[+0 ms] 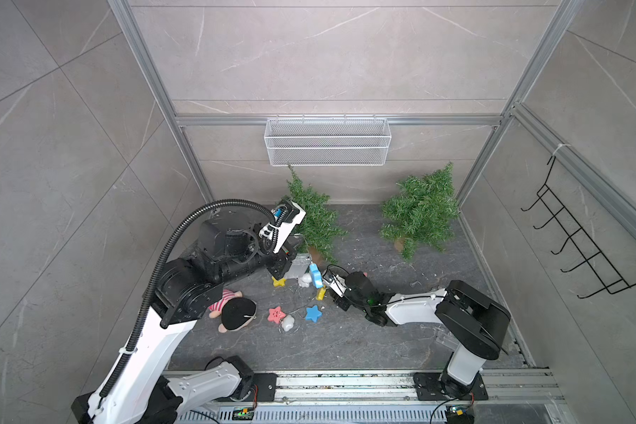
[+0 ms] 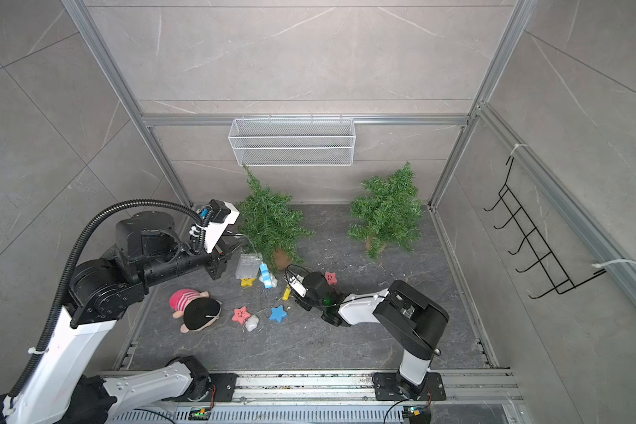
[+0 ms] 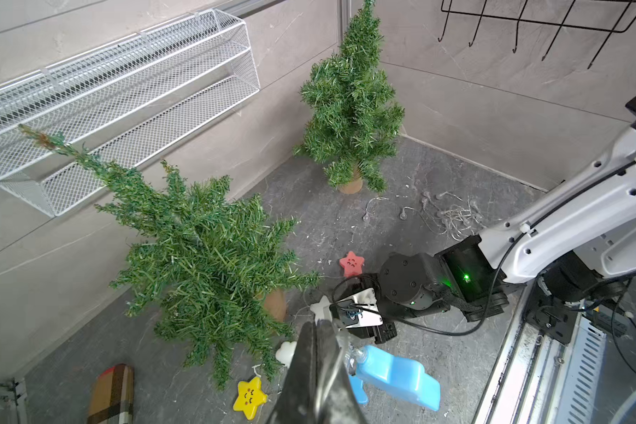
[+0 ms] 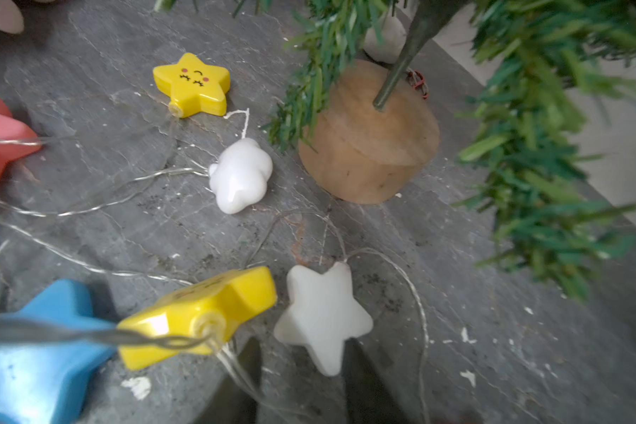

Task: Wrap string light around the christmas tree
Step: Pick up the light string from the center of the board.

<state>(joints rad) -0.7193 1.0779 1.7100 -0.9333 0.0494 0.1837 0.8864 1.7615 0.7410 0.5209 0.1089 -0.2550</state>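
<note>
Beside the small green artificial christmas tree (image 2: 270, 224): both grippers at the string light (image 4: 199, 315), nothing wrapped yet.

Clear-wire string light of plastic stars and clouds (yellow, white, blue, pink) lies partly on the floor in front of the base, one end held up in the air, none on the branches. Left gripper (image 3: 318, 330): jaws pressed together high up beside the tree, seemingly pinching the thin wire near the transparent battery box (image 2: 248, 265). Blue plastic star (image 3: 397, 374) hangs in the air below it, probably lifted by that hold; reads as anchoring one end. Right gripper (image 4: 302, 347): jaws narrow, either side of the lower point of the white plastic star (image 4: 324, 315) in front of the base; contact not discernible. Likely after a free bulb to carry round the tree. Wire looks fine, springy, tangle-prone.
</note>
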